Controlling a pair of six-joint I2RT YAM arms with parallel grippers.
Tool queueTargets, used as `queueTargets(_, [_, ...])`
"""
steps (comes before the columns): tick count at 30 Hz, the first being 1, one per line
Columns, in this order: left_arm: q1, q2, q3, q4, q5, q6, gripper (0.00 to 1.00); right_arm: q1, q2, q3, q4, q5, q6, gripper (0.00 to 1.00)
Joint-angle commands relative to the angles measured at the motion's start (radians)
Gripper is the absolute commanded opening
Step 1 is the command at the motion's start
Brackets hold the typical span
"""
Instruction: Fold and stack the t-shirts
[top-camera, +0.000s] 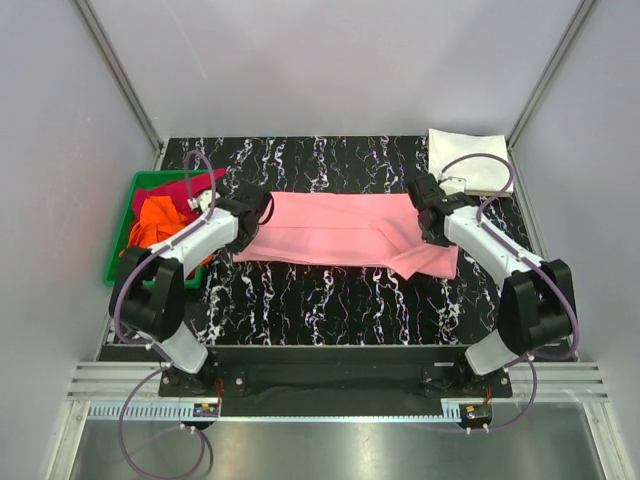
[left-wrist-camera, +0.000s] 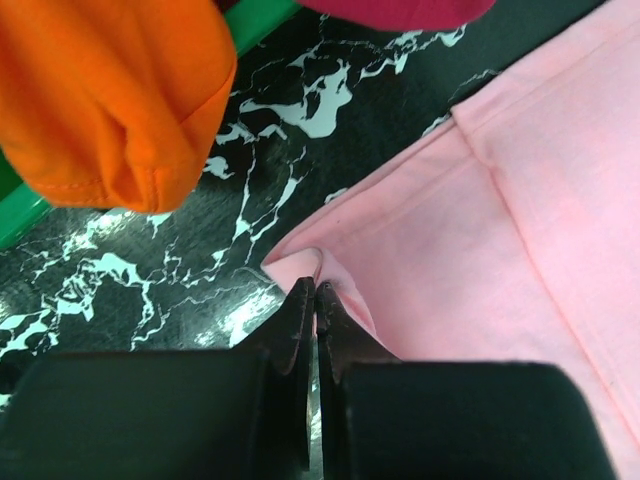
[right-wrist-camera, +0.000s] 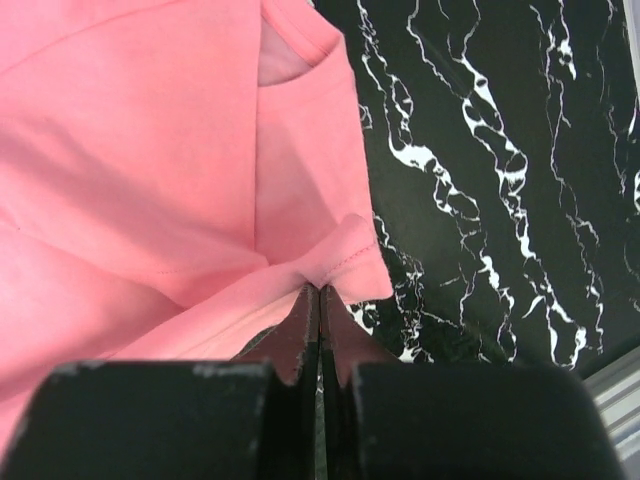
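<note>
The light pink t-shirt lies stretched left to right across the black marbled table. My left gripper is shut on its left edge; in the left wrist view the tips pinch a small fold of the pink cloth. On the other end, my right gripper is shut on the cloth, which bunches at its tips with the pink shirt spreading away to the left. A white t-shirt lies folded at the back right corner. The orange t-shirt and the dark magenta-red one lie crumpled at the left.
A green plastic tray at the table's left edge holds the orange and magenta shirts; the orange cloth hangs over its rim close to my left gripper. Grey walls enclose the table on three sides.
</note>
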Motion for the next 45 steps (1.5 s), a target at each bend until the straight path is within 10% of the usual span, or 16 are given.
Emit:
queueTargets(1, [0.022, 0.031, 0.069, -0.004, -0.056, -0.012, 0.00, -0.007, 0.040, 0.065, 0.023, 0.049, -0.071, 0.00])
queueTargets(45, [0.065, 0.390, 0.418, -0.131, -0.120, 0.022, 0.00, -0.007, 0.411, 0.401, 0.024, 0.220, -0.316, 0.00])
